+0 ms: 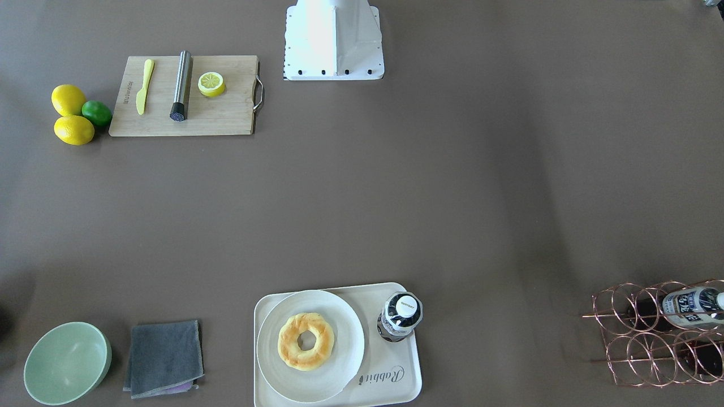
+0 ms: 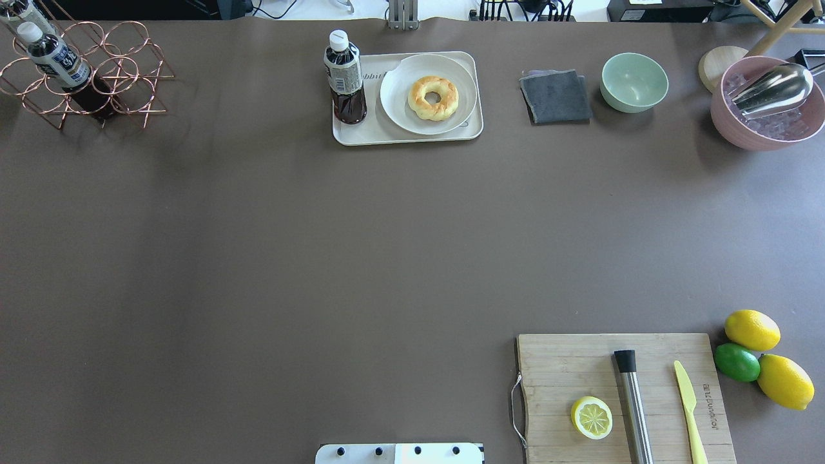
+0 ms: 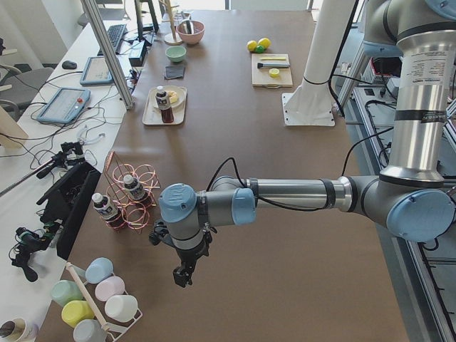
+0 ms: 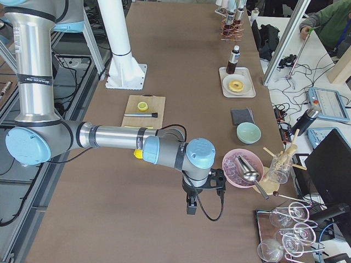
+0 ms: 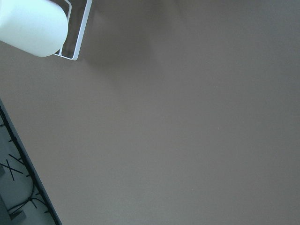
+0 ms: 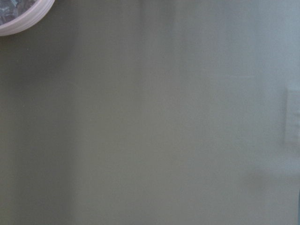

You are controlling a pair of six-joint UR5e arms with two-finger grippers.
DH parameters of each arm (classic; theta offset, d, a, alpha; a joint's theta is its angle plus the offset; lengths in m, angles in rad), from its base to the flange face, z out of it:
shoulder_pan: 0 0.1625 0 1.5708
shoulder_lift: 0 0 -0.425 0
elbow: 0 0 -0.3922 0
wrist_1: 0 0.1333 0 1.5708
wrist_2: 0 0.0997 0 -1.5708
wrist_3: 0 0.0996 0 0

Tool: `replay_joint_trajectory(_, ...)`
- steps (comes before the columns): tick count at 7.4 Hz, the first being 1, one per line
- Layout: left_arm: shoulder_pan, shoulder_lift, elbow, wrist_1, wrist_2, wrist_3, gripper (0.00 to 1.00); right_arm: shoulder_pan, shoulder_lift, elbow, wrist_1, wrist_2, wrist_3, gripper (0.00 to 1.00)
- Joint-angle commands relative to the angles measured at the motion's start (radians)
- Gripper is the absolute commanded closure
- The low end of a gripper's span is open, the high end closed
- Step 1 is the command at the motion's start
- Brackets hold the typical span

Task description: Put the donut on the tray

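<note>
Sitting on the white plate (image 1: 345,316) in the tray (image 1: 399,389), the donut (image 1: 306,341) lies far from the left gripper (image 3: 182,274) and the right gripper (image 4: 191,207), whose opening I cannot tell.

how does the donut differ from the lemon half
The donut is a golden ring with a hole and browned patches; the lemon half is a solid bright-yellow disc, cut face up. The donut lies on the white plate on the tray; the lemon half on the cutting board. The donut looks wider. Both are round and yellowish.
</note>
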Motion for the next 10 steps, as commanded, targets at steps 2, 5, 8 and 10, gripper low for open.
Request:
replay_joint_trajectory(2,0.000,0.000,-0.001,0.012,-0.123,-0.020,0.01,-0.021,-0.004,0.000,0.001,0.004,0.002,0.00)
replay_joint_trajectory(5,0.004,0.010,-0.010,0.001,-0.130,-0.190,0.01,-0.021,-0.005,0.000,0.001,0.005,0.001,0.00)
replay_joint_trajectory(8,0.004,0.010,-0.012,0.001,-0.130,-0.190,0.01,-0.023,-0.004,0.000,0.003,0.005,0.001,0.00)
replay_joint_trajectory(10,0.004,0.010,-0.010,0.000,-0.130,-0.190,0.01,-0.026,-0.011,-0.003,0.048,0.005,0.001,0.00)
